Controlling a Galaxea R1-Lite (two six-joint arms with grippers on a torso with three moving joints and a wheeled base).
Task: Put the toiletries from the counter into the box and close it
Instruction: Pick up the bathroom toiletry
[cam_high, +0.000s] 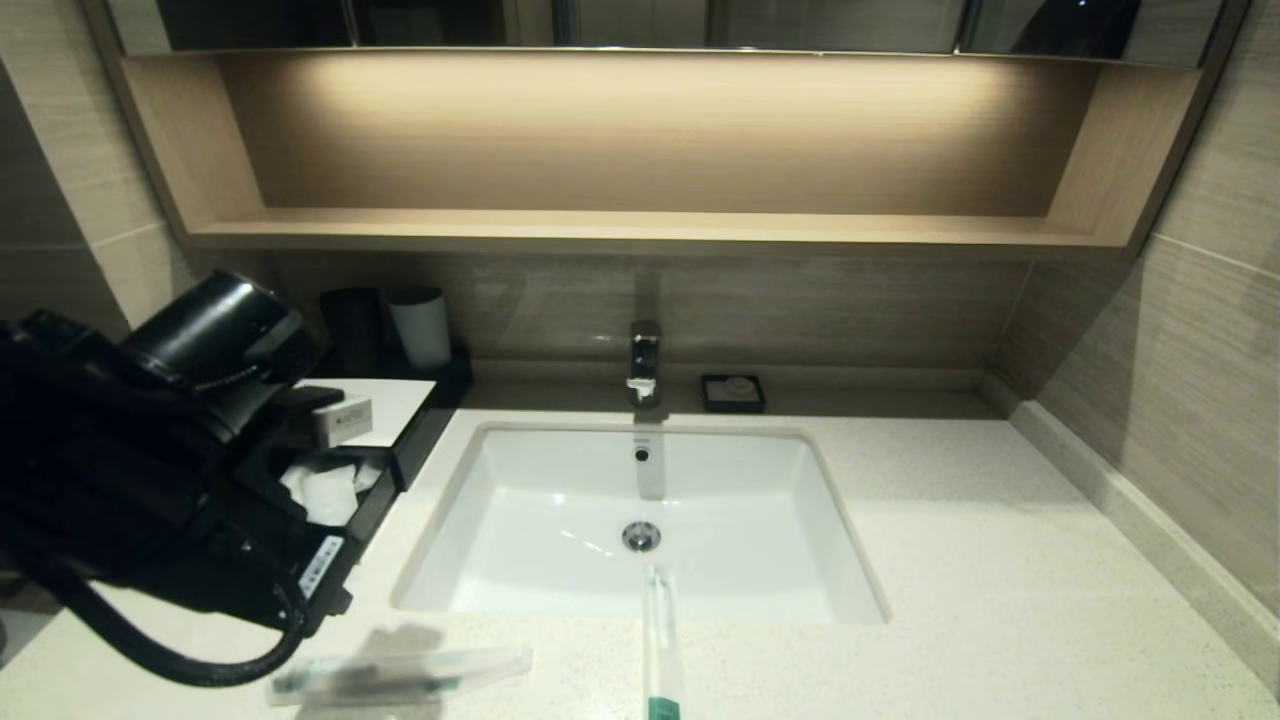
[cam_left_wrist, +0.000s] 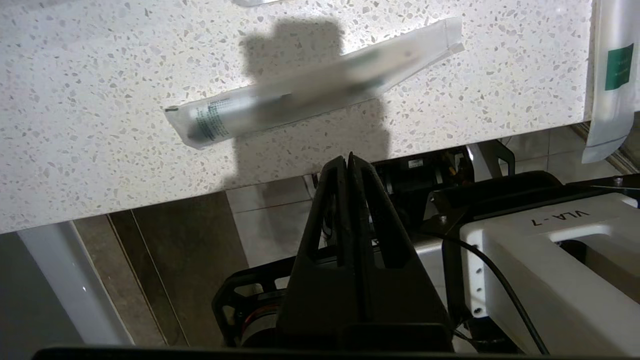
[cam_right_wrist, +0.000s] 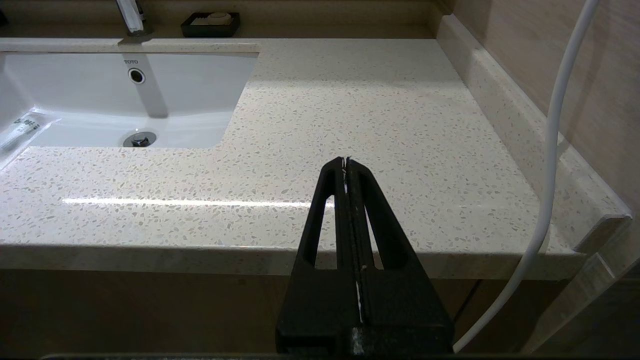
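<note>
On the cream speckled counter (cam_high: 1000, 560), one clear sleeve (cam_high: 400, 678) with dark bits lies near the front edge. A second sleeve (cam_high: 660, 640) with a green band reaches from the front edge over the sink rim. The black box (cam_high: 440, 400) with its white top panel stands at the left, drawer pulled out, with a white sachet (cam_high: 325, 490) inside. My left arm (cam_high: 150, 470) hangs over the box and drawer. Its gripper (cam_left_wrist: 348, 157) is shut and empty, above the counter's front edge, just short of the near sleeve (cam_left_wrist: 310, 90). My right gripper (cam_right_wrist: 346, 160) is shut and empty.
A white sink basin (cam_high: 640, 520) with a tap (cam_high: 645, 360) fills the middle. Black and white cups (cam_high: 420, 328) stand behind the box, and a small white carton (cam_high: 342, 420) lies on its top. A small black dish (cam_high: 733, 392) sits by the back wall.
</note>
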